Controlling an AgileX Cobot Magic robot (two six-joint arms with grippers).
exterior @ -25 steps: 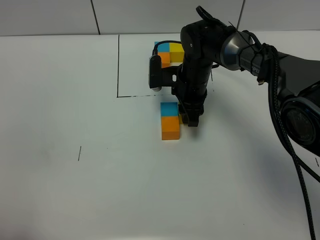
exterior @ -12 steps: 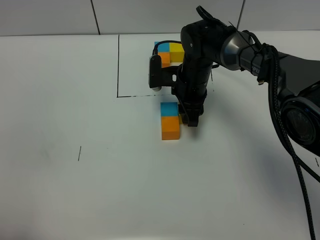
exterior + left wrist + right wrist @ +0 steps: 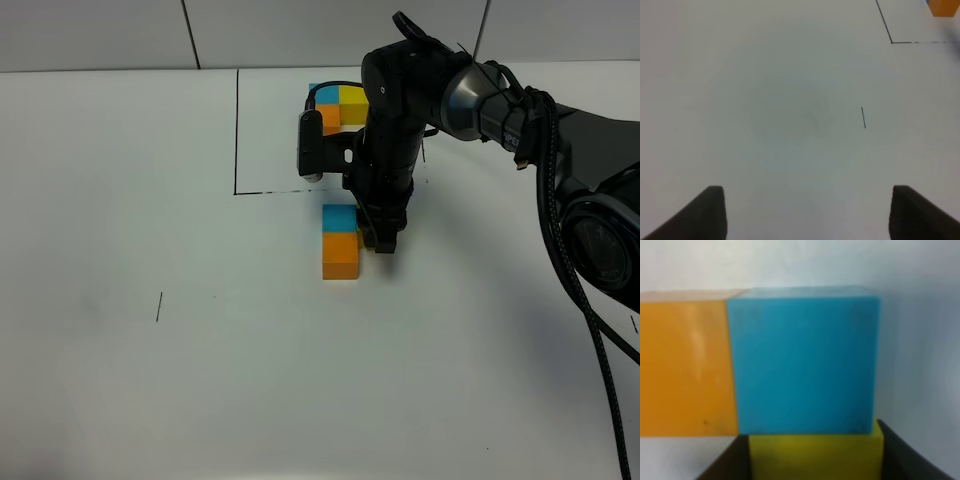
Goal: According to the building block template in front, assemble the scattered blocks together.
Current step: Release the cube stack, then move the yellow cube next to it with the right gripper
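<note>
White tabletop (image 3: 150,380) with a black drawn frame (image 3: 237,150); tiled wall behind. Template (image 3: 338,104) sits at the frame's far edge. Blue cube (image 3: 339,218) lies just outside the frame's near line, orange cube (image 3: 341,256) touching it. Right end effector (image 3: 381,243) is clamped on the yellow cube (image 3: 815,456), pressed against blue. Left end effector (image 3: 807,212) is parted, holding nothing.
</note>
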